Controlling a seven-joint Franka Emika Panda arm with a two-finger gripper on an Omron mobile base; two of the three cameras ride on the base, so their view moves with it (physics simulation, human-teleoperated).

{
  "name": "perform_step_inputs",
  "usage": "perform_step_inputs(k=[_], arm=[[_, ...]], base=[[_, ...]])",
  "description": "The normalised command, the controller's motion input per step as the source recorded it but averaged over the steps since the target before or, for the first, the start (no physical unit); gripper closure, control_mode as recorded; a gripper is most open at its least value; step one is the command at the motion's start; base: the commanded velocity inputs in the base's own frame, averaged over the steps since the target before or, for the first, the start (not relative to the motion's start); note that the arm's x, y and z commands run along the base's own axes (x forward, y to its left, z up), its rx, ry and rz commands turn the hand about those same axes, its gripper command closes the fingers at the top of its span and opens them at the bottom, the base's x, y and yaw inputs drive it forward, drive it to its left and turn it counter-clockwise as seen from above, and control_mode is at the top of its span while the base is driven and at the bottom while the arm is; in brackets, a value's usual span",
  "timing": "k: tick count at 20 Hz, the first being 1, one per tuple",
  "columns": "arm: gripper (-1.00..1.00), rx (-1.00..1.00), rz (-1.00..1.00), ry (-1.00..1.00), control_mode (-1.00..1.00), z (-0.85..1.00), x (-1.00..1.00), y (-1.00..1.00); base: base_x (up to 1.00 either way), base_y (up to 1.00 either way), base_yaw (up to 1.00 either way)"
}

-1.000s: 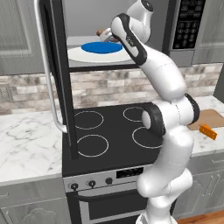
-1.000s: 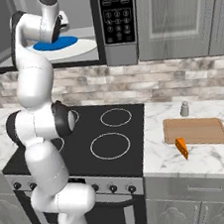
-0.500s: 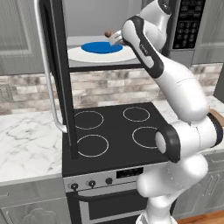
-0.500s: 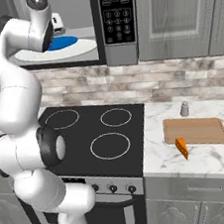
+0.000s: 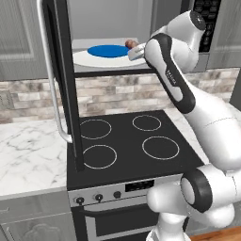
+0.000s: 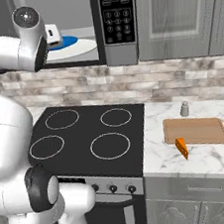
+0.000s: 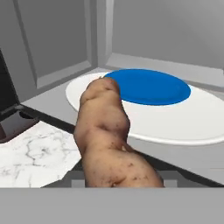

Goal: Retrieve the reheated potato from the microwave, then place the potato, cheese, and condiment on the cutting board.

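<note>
The lumpy brown potato point(image 7: 109, 144) looms close in the hand view, lifted clear of the blue plate point(image 7: 151, 85) on the white turntable point(image 7: 188, 124). In the left base view the potato point(image 5: 129, 44) sits at the tip of my gripper point(image 5: 133, 50), which is shut on it at the mouth of the open microwave point(image 5: 113, 28). From the right, my gripper point(image 6: 53, 36) hangs before the microwave point(image 6: 116, 13). On the counter lie the wooden cutting board point(image 6: 196, 130), the orange cheese point(image 6: 182, 148) at its front edge and the grey condiment shaker point(image 6: 184, 108) behind it.
The microwave door point(image 5: 61, 80) stands swung open over the stove's left side, its silver handle point(image 5: 49, 89) facing out. Below is a black stove point(image 6: 87, 137) with several burners. Marble counter point(image 5: 28, 155) runs on both sides; brick backsplash behind.
My hand has drawn back out of the microwave toward its front edge, carrying the potato off the blue plate. The arm's elbow has swung to the side.
</note>
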Motion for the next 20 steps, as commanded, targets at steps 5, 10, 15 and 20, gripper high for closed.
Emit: perform_step_inputs(k=[5,10,15,20], arm=[[1.00,0.06,-0.11,0.00,-1.00,0.00,-0.90,-0.26],[1.00,0.09,-0.13,0.07,-1.00,-0.02,-0.87,-0.25],[1.00,0.06,-0.15,0.08,-1.00,-0.20,-0.83,-0.23],[1.00,0.05,-0.18,0.12,-1.00,-0.54,-0.63,-0.27]], base=[[0.00,0.00,0.00],[0.00,0.00,0.00],[0.00,0.00,0.00],[0.00,0.00,0.00]])
